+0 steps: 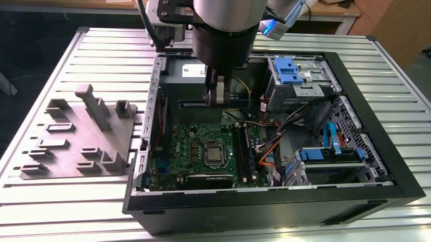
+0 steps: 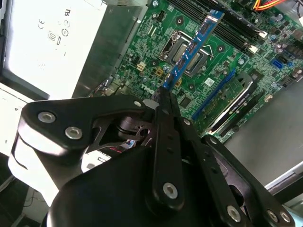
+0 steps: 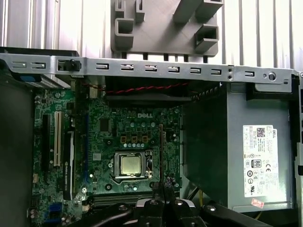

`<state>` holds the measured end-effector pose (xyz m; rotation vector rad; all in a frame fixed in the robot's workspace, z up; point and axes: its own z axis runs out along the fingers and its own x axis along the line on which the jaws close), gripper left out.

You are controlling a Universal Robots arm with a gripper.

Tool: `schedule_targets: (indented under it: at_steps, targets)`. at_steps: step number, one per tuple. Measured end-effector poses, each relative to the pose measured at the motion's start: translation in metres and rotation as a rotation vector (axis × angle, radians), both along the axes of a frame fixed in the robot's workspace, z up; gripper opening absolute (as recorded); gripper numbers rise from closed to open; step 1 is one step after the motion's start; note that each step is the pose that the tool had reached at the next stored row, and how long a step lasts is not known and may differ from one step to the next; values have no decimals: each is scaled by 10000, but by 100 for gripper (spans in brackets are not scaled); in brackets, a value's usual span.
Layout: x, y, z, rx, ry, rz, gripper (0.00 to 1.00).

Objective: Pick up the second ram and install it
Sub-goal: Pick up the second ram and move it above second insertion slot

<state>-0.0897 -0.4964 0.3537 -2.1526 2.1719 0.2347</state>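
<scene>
My gripper (image 1: 217, 97) hangs inside the open computer case (image 1: 377, 151), above the far edge of the green motherboard (image 1: 202, 151). It is shut on the ram (image 1: 235, 103), a thin blue-green stick that lies level in the exterior view. In the second wrist view the ram (image 2: 194, 47) juts from the gripper (image 2: 163, 97) over the processor socket (image 2: 182, 52). In the first wrist view the ram (image 3: 161, 151) shows edge-on beyond the gripper (image 3: 163, 191). The long black memory slots (image 1: 244, 151) run beside the socket, at the exterior view's right of it, nearer the case's front than the gripper.
A grey holder plate (image 1: 81, 136) with upright blocks lies on the slatted table at the exterior view's left of the case. The power supply (image 3: 236, 151), blue-latched drive bays (image 1: 289, 70) and bundles of orange and black cables (image 1: 276, 136) crowd the case around the motherboard.
</scene>
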Motion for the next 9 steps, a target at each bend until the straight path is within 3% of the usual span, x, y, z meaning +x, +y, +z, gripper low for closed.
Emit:
schedule_targets:
  at_steps: [9]
  targets:
    - [46,0,-117,-2,9,-1,11]
